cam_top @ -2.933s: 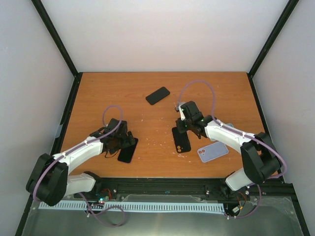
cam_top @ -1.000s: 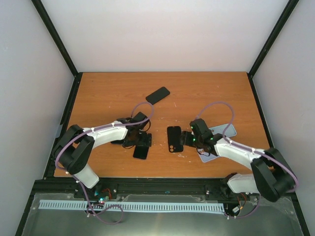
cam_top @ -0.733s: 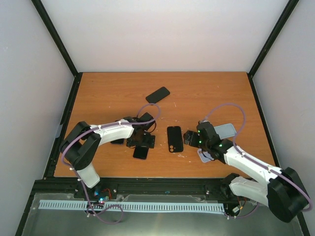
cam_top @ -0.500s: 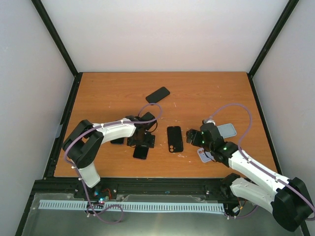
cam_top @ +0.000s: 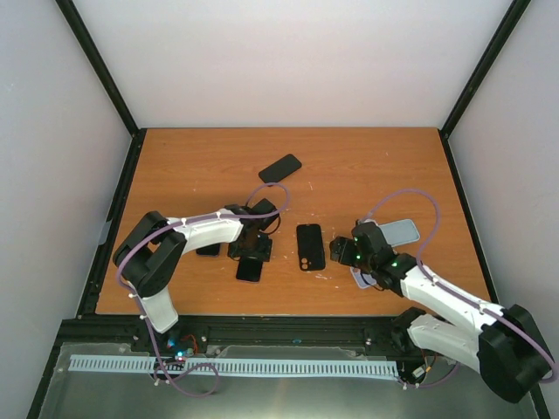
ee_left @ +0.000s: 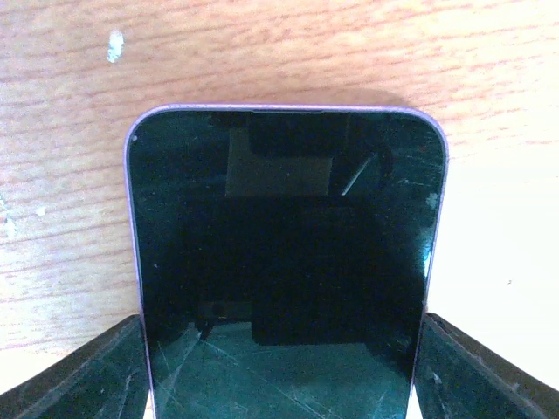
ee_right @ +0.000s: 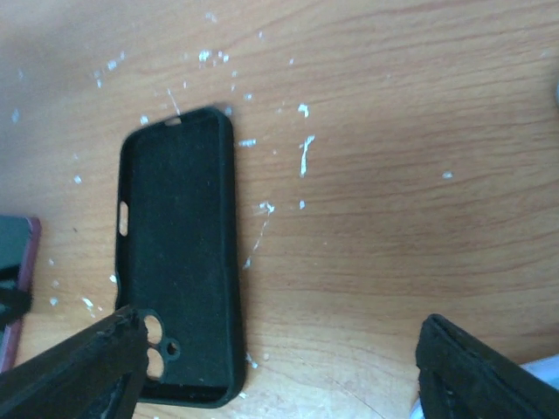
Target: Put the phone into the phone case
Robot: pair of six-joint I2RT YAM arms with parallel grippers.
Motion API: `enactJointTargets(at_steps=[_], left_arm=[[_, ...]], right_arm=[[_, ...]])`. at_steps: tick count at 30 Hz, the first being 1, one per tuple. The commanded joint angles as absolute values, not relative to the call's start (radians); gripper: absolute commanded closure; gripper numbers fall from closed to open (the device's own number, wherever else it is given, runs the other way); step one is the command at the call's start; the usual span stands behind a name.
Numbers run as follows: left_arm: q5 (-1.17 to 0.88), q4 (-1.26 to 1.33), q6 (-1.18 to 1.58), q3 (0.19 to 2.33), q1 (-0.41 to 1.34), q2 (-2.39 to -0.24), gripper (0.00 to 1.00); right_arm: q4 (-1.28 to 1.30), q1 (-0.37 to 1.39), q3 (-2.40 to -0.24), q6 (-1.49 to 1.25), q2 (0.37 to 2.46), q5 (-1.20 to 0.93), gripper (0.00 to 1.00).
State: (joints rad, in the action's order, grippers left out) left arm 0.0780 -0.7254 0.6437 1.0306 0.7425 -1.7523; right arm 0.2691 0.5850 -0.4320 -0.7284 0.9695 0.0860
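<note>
On the bench (cam_top: 367, 166), left end effector (ee_left: 279, 325) astride the phone (ee_left: 284, 218), cannot tell whether clamped; right end effector (ee_right: 279, 325) apart beside case (ee_right: 179, 253).

top: overhead, whole table (cam_top: 367, 166) | left wrist: close, phone (ee_left: 284, 262) | right wrist: near, case (ee_right: 179, 253) plus phone edge

the orange-brown wooden table (cam_top: 192, 166) was scuffed and dotted with white specks (ee_right: 303, 157). a black case (cam_top: 310, 247) lay flat near the middle, hollow side up, its camera holes at the near end. just left of it, apart, a purple-edged phone (cam_top: 249, 270) lay screen up. a black slab (cam_top: 279, 168) lay slanted, well apart, toward the far edge. on the right lay a pale blue case (cam_top: 403, 230) and, nearer, another pale case (cam_top: 360, 278), partly hidden. a dark thing (cam_top: 208, 250) on the left was mostly hidden.
</note>
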Motion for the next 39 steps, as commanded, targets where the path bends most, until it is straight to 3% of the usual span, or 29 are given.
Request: enactJointTargets(at_steps=[1, 9, 20, 29, 33, 39], left_arm=[[0.093, -0.726, 0.629, 1.054, 0.75, -1.767, 0.29], [0.019, -0.713, 0.588, 1.11, 0.721, -1.737, 0.31], [-0.053, -0.694, 0.543, 1.129, 0.618, -1.686, 0.34], [-0.112, -0.658, 0.555, 1.132, 0.598, -1.695, 0.35], [-0.183, -0.627, 0.574, 1.131, 0.598, -1.675, 0.36], [-0.324, -0.539, 0.656, 1.129, 0.6, -1.666, 0.37]], right_arm=[[0.192, 0.586, -0.429, -0.73, 1.068, 0.014, 0.21], [0.085, 0.587, -0.534, -0.664, 1.299, -0.05, 0.45], [0.002, 0.594, -0.599, -0.673, 1.516, -0.141, 0.45], [-0.136, 0.668, -0.607, -0.805, 1.579, -0.251, 0.52], [-0.233, 0.678, -0.581, -0.882, 1.58, -0.334, 0.53], [-0.13, 0.678, -0.537, -0.824, 1.458, -0.258, 0.5]])
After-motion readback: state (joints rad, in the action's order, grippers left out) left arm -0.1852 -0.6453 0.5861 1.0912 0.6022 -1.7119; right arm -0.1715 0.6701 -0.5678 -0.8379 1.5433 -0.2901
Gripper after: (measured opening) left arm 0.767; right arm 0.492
